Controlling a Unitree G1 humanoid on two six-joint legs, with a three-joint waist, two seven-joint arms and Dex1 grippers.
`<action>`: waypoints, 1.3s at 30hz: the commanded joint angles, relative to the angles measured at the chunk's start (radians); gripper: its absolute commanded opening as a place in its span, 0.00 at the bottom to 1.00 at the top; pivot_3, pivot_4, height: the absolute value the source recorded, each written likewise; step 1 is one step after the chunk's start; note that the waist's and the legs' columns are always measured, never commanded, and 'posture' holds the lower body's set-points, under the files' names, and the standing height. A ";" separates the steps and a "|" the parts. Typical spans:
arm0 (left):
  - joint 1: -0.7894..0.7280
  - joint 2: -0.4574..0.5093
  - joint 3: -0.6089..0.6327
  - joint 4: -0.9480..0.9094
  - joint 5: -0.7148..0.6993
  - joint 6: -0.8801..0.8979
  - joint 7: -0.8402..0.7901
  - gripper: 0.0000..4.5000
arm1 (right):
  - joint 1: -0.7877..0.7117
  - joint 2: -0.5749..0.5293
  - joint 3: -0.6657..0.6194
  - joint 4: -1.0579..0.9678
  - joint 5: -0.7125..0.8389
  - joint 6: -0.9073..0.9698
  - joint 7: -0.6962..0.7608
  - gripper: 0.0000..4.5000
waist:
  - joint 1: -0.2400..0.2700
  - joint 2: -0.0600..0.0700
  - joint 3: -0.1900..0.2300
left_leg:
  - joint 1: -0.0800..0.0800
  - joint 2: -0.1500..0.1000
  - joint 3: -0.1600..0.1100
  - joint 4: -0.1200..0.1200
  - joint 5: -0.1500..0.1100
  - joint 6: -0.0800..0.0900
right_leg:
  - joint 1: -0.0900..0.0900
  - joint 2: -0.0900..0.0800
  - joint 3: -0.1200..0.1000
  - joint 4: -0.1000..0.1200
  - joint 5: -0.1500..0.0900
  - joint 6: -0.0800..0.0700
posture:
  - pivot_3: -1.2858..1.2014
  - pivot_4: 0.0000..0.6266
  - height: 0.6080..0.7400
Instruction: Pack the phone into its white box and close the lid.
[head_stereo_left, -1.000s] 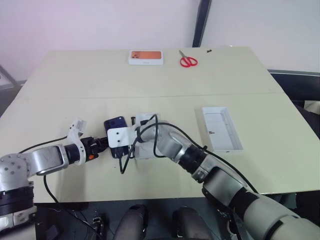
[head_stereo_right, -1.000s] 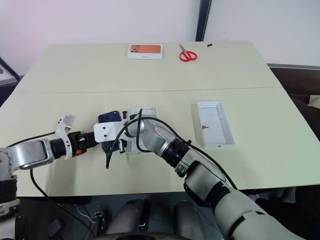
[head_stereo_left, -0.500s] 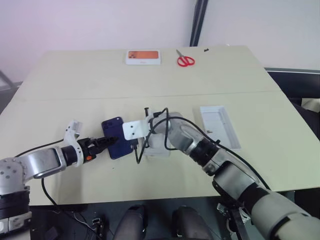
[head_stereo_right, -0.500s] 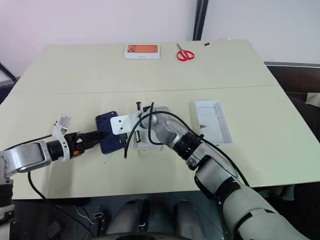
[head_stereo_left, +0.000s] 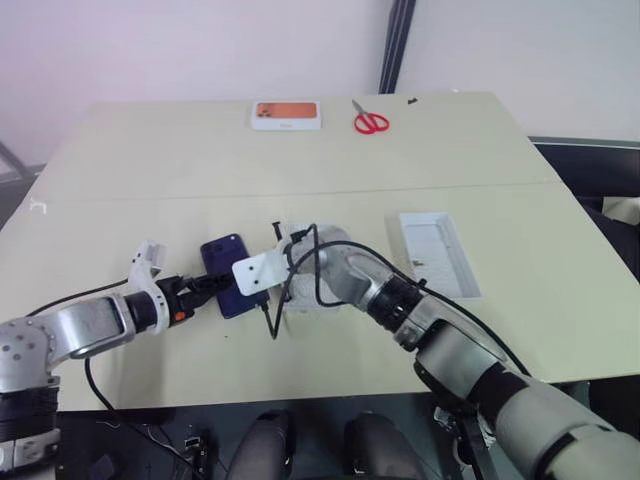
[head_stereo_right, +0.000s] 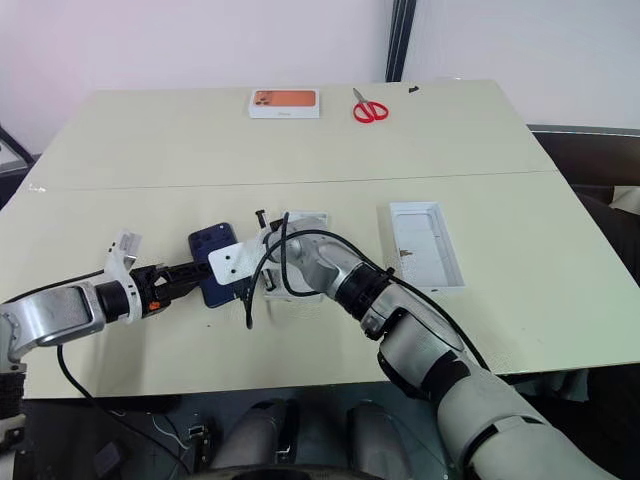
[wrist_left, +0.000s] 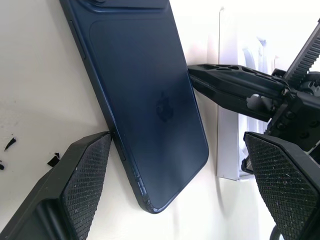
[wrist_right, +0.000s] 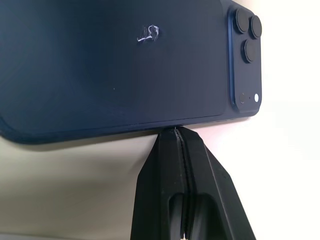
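- The phone (head_stereo_left: 226, 275) lies back-up and flat on the bench (head_stereo_left: 300, 160), in the near-left part of its top, with its camera bump at the end toward the bench's far edge.
- The left gripper (head_stereo_left: 213, 286) comes in from the bench's near-left side with its two fingers (wrist_left: 82, 172) spread wide. In the left wrist view one pad sits at the phone's long edge near its lower corner, while the other stands off past the opposite edge, so the phone's near end lies between the open jaws, not clamped.
- The right gripper (wrist_right: 175, 134) has its fingers pressed together into one closed tip. In the right wrist view that tip meets the phone's long side edge, holding nothing.
- The white box (head_stereo_right: 300, 225) lies just beside the phone on its right, largely covered by the right wrist and its cable.
- The lid (head_stereo_left: 440, 253) rests inside-up, well apart toward the bench's right edge.
- A white box with an orange picture (head_stereo_left: 288, 114) and red scissors (head_stereo_left: 370, 121) lie side by side near the bench's far edge.
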 joint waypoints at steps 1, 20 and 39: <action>0.007 0.000 -0.034 -0.025 -0.043 -0.012 0.006 0.99 | -0.010 0.036 0.019 0.023 -0.010 -0.037 -0.004 0.00 | 0.001 0.000 0.000 | 0.000 0.000 0.000 0.000 0.000 0.000 | 0.000 0.000 0.000 0.000 0.000 0.000 | 0.52 0.24 1.00; 0.002 -0.086 -0.020 -0.052 -0.219 -0.213 0.114 0.99 | 0.029 0.056 -0.011 0.067 -0.012 -0.072 0.003 0.00 | -0.002 0.000 0.000 | 0.002 0.000 0.000 -0.001 0.000 0.000 | 0.002 0.000 0.000 0.000 0.000 0.000 | 0.52 0.24 1.00; 0.030 0.018 -0.027 -0.025 -0.215 -0.231 0.129 0.59 | 0.051 0.045 -0.019 0.038 -0.015 -0.062 0.014 0.00 | -0.002 0.000 0.000 | 0.002 0.000 0.000 -0.002 0.000 0.000 | 0.002 0.000 0.000 -0.001 0.000 0.000 | 0.52 0.24 1.00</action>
